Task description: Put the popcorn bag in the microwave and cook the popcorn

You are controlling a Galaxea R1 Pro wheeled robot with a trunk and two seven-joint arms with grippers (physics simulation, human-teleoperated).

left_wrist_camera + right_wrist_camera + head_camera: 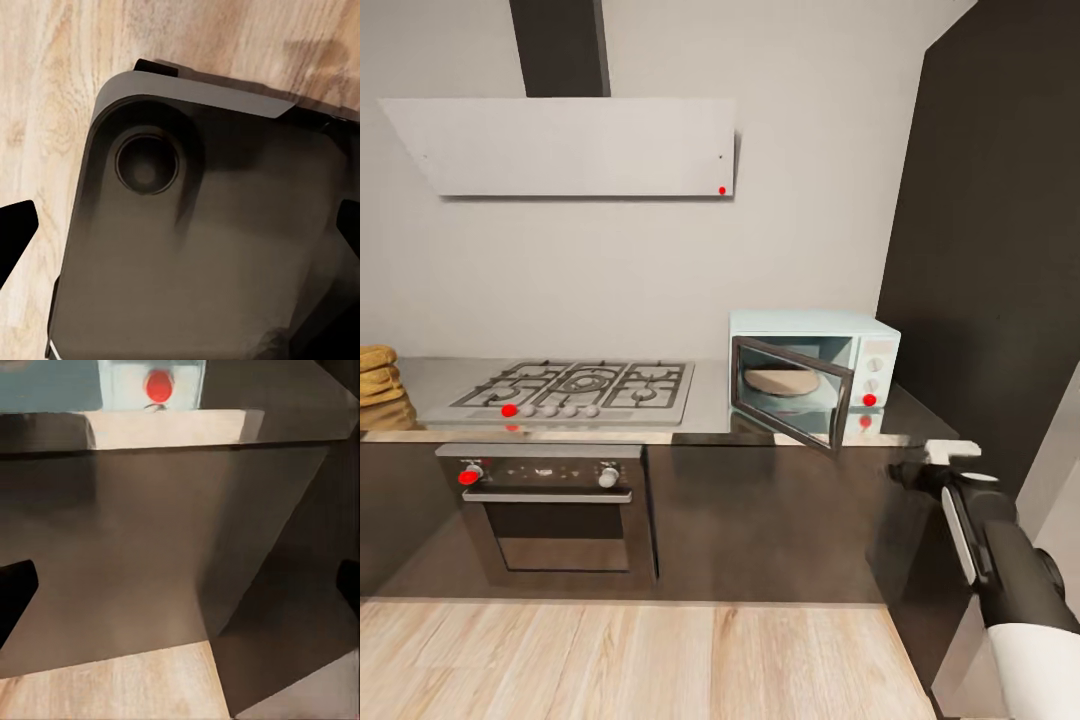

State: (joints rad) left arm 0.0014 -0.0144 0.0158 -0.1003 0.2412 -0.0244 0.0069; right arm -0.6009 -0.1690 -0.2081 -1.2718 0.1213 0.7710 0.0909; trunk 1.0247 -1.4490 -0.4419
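The popcorn bag (376, 374), a tan-brown wrinkled sack, sits at the far left end of the countertop (705, 400), cut off by the picture's edge. The pale mint microwave (815, 327) stands at the countertop's right end with its dark glass door (790, 395) swung partly open. Inside it lies a pale tan round shape that I cannot identify. My right gripper (920, 466) hangs open and empty below the counter edge, in front of the microwave's right side; its wrist view faces the dark cabinet front and the microwave's red dot (157, 385). My left gripper (180, 232) is open over my own dark base.
A gas hob (580, 388) is set into the counter, with a built-in oven (555, 510) under it and a hood (570, 145) above. A tall dark cabinet (990, 250) rises right of the microwave. Wood floor (630, 660) lies before the cabinets.
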